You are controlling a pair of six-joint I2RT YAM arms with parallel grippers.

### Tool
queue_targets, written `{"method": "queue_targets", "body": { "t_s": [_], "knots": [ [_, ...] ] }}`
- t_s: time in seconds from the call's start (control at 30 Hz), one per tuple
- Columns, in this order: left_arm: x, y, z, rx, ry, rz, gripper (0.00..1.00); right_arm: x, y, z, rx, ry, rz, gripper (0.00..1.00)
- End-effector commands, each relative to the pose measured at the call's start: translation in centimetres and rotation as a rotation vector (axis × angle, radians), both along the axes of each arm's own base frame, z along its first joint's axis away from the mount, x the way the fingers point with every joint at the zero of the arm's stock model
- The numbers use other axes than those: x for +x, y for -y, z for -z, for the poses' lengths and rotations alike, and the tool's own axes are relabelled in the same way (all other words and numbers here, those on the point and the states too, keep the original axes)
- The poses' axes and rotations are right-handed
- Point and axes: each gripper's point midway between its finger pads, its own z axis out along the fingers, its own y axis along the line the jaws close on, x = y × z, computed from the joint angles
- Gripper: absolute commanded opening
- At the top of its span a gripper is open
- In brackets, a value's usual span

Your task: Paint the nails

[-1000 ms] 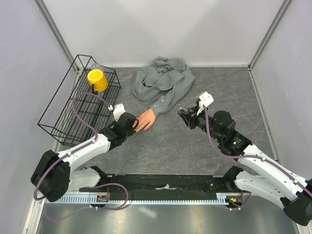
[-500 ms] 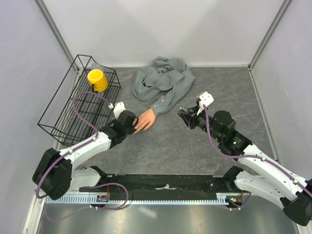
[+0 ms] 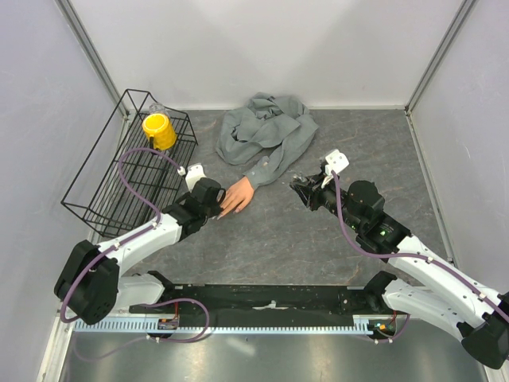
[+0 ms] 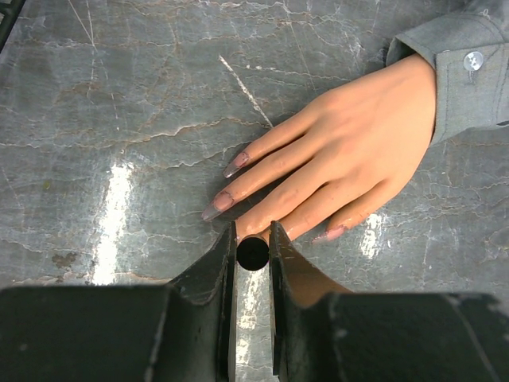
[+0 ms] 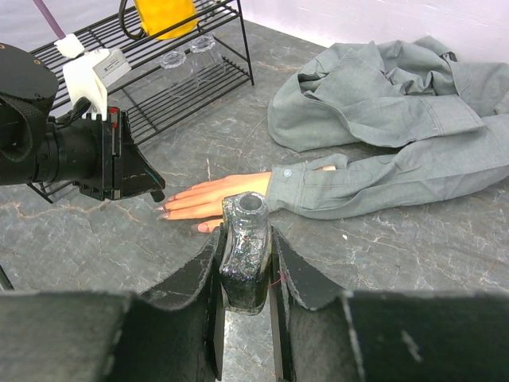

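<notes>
The peach mannequin hand [image 3: 238,193] lies palm down in a grey shirt sleeve [image 4: 465,72]. Its long nails [image 4: 215,208] look pale pinkish. My left gripper [image 3: 215,205] is shut on a small black round brush cap [image 4: 253,253], end-on at the fingertips of the middle fingers [image 4: 274,215]. The brush tip is hidden. My right gripper [image 3: 300,188] is shut on an open glittery dark polish bottle [image 5: 245,255], held upright to the right of the hand [image 5: 219,197]. The left gripper also shows in the right wrist view [image 5: 135,179].
A crumpled grey shirt [image 3: 266,131] lies at the back centre. A black wire rack [image 3: 119,179] stands at the left with a yellow cup [image 3: 159,131] and clear glasses [image 5: 191,52] in it. White walls enclose the grey table [image 3: 270,239].
My left gripper has edged slightly farther along the hand's fingertips. The right arm and bottle have stayed nearly still.
</notes>
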Motion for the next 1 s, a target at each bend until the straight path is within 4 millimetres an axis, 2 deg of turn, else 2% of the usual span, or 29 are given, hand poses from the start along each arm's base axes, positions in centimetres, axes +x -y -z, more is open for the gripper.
{"method": "queue_targets", "body": {
  "t_s": [0.0,0.97],
  "knots": [
    [1.5,0.8,-1.8,-0.023,0.062,0.013,0.02,0.1,-0.1,-1.2,0.039,0.032,-0.005,0.00],
    [0.1,-0.1,-0.2,-0.013,0.005,-0.016,0.02,0.1,-0.1,-1.1,0.043,0.032,-0.010,0.00]
  ]
}}
